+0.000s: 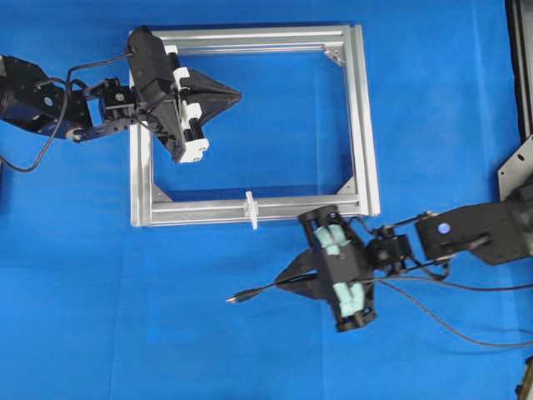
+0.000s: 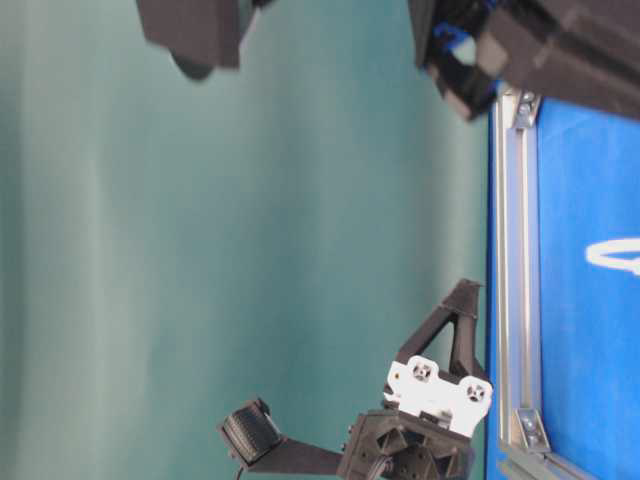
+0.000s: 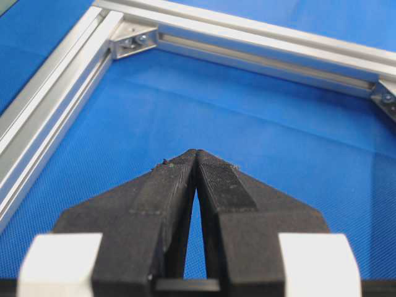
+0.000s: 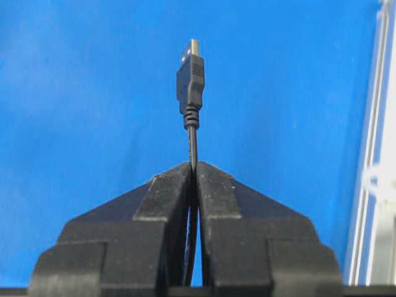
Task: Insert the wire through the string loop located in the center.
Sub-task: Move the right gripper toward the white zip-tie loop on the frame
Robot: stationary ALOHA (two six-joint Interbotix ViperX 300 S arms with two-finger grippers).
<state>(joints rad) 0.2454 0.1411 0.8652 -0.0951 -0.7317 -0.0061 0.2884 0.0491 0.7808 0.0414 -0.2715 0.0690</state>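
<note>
My right gripper point(image 1: 285, 283) is shut on the wire point(image 1: 258, 291), a thin black cable. Its dark plug with a metal tip point(image 4: 190, 71) sticks out a short way past the fingertips point(image 4: 213, 185) and points left over the blue mat. The string loop point(image 1: 250, 208) is a small white tie on the middle of the frame's near rail, just up and left of the right gripper and apart from the plug point(image 1: 237, 297). My left gripper point(image 1: 236, 94) is shut with nothing in it, hovering inside the frame near its upper left; in the left wrist view the left gripper point(image 3: 196, 153) has its tips touching.
A rectangular silver aluminium frame point(image 1: 367, 125) lies on the blue mat, with corner brackets point(image 3: 131, 41) inside its corners. The wire's slack trails right past the right arm point(image 1: 475, 233). A metal bracket point(image 1: 518, 167) stands at the right edge.
</note>
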